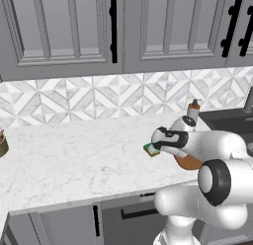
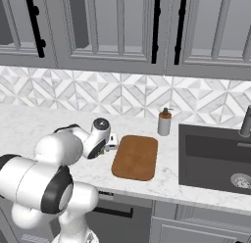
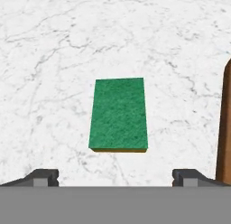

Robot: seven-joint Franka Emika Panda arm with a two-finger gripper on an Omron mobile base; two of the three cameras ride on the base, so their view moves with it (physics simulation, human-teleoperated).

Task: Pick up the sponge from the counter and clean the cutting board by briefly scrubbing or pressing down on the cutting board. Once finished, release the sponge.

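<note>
The wide-open two-finger gripper [image 3: 115, 177] hovers directly above the green-topped rectangular sponge [image 3: 119, 114], its long axis running between the fingertips, just beside the orange-brown wooden cutting board [image 3: 224, 128].

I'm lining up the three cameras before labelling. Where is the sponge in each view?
Left base view: sponge right of centre, on the counter beside the hand.
Right base view: I cannot make it out; the hand covers that spot.
Hand view: sponge at centre, above the open gripper.
Shared landmark: the cutting board.
</note>
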